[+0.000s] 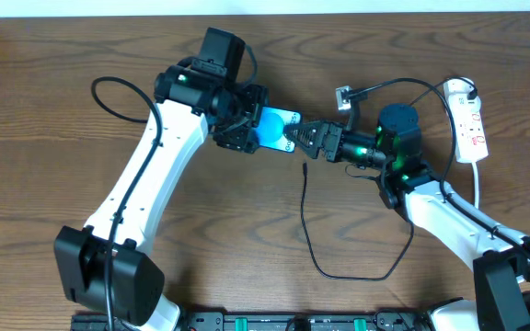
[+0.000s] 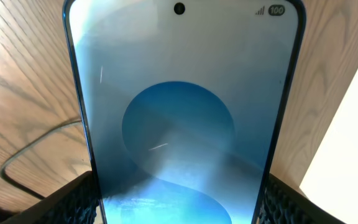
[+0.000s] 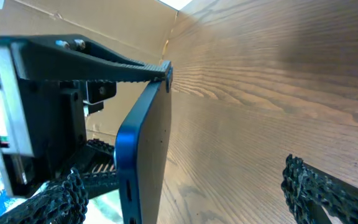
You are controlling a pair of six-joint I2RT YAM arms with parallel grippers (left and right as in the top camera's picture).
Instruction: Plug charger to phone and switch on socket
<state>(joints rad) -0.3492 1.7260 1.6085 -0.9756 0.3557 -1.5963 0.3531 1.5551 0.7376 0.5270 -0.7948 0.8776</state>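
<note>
The left gripper [image 1: 254,131] is clamped on the phone [image 1: 279,127] around the middle of the tabletop [image 1: 63,55], somewhat toward the far edge. In the left wrist view its two fingers [image 2: 73,202] press on the long sides of the handset. The lit blue screen fills the frame, with the camera hole and a "100" battery mark at the end away from the gripper. From overhead the screen faces partly up, so the phone is held tilted. It is clear of the wood.

The right gripper [image 1: 294,140] points at the phone's free end from the right, and its jaws stand wide apart. In the right wrist view its fingers [image 3: 319,186] sit at the two lower corners of the frame, with the phone's blue edge between them and nearer the left one.

The charger [image 1: 306,221] lies on the wood. Its plug tip [image 1: 304,169] is just on the near side of the right gripper and apart from the phone, though whether it touches the gripper I cannot tell. From there the cable runs toward the near edge, loops round to the right and is lost under the right arm [image 1: 440,207].

The socket [image 1: 468,119] lies near the far right corner — well apart from both grippers — and its white lead [image 1: 478,184] trails toward the near edge.
</note>
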